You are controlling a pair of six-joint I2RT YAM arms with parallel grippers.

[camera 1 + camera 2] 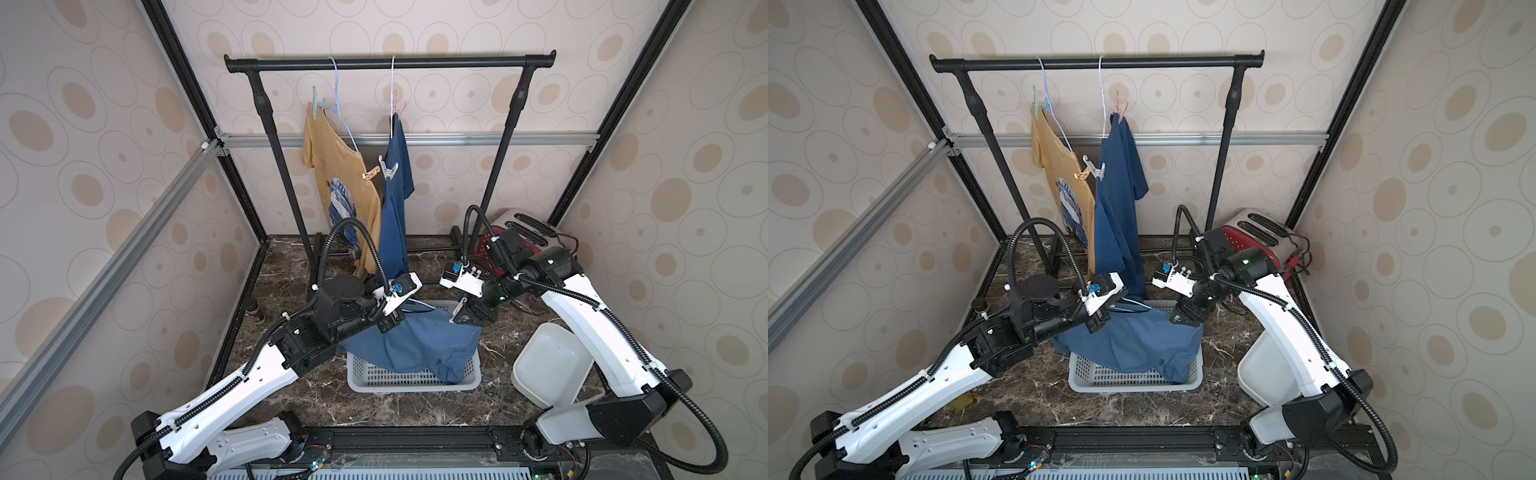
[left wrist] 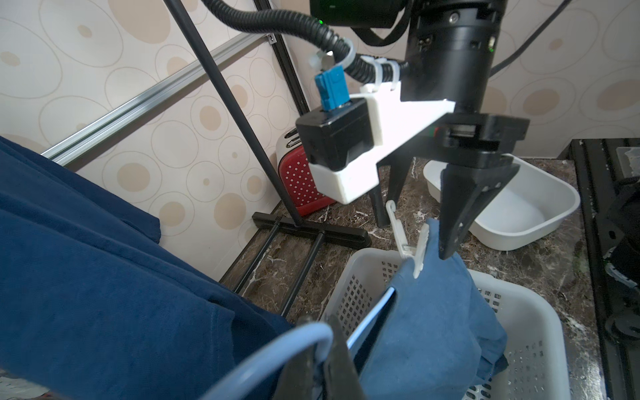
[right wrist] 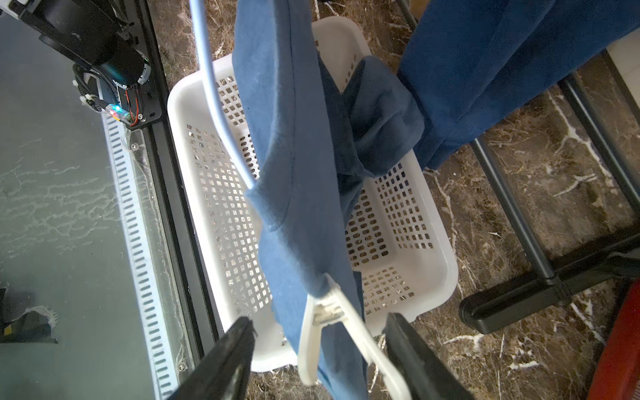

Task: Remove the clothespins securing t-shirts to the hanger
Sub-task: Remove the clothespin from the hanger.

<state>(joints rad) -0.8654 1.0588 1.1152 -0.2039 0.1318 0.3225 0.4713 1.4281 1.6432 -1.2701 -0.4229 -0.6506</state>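
A two-armed robot works over a white perforated laundry basket (image 1: pixel 415 380) on a dark marbled desk (image 1: pixel 291 399). The left claw (image 2: pixel 320 332) is clenched on a curved part of a pale blue wire hanger (image 2: pixel 277 349). It holds the hanger above the basket, so the medium blue t-shirt (image 1: pixel 419 340) draped on it trails down inside. This hold probably steadies the hanger and offers its clipped end to the other arm.

The right claw (image 3: pixel 318 325) hangs above the basket with its jaws standing apart, one on each side of a white clothespin (image 3: pixel 325 311). The pin pinches the shirt's shoulder at the hanger's end. The claw grasps nothing, and I cannot tell whether a jaw touches the pin's handle. The likely next step is to squeeze the handles and pull the pin free.

Behind the basket, a navy t-shirt (image 1: pixel 395 216) and a mustard t-shirt (image 1: pixel 332 166) hang from a black rail (image 1: pixel 390 62). Both carry clothespins: teal (image 1: pixel 318 102), yellow (image 1: pixel 371 172), white (image 1: pixel 388 166) and pink (image 1: pixel 398 104). A white tub (image 1: pixel 548 365) sits beside the basket, perhaps for removed pins.

Only the right wrist view shows the pin's spring and splayed handles between the jaws. The left wrist view shows the pin standing upright on the shirt's fold. Both top views take in the rail and the other shirts, but this pin is too small to read there.
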